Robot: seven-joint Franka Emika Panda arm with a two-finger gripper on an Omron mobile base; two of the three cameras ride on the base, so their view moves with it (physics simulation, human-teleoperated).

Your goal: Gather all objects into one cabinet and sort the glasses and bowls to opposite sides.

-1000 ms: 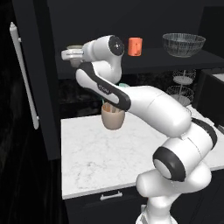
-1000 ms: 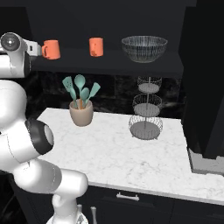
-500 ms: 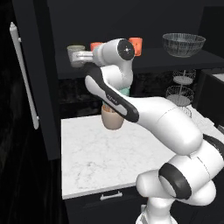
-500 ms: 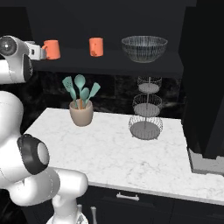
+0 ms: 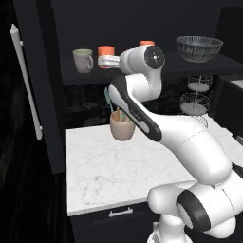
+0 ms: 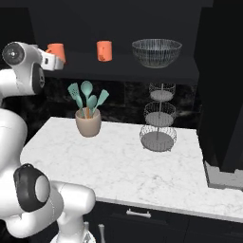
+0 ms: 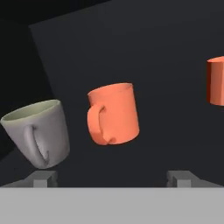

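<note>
gripper (image 7: pixel 113 179): fingers spread apart, empty, facing shelf | grey-beige handled mug (image 5: pixel 83 60), bright orange handled mug (image 5: pixel 106 52), second orange mug (image 6: pixel 104 50), wide dark mesh-patterned bowl (image 5: pixel 199 48): upright on black cabinet shelf (image 5: pixel 85 75), bowl far right

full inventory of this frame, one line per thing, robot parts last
grey mug: 1, grey-beige, pale green inside, left end of cabinet shelf
orange mugs: 2, orange, on the shelf right of the grey mug, second one nearer the bowl
bowl: 1, dark see-through mesh, right end of the shelf
cabinet door: 1, black, white bar handle, open at left
utensil pot: 1, beige, teal utensils, on the counter under the shelf
wire baskets: 1 tiered stand, grey, on the counter below the bowl
counter: 1, white marble
gripper: 1, open, empty, facing the mugs
</note>
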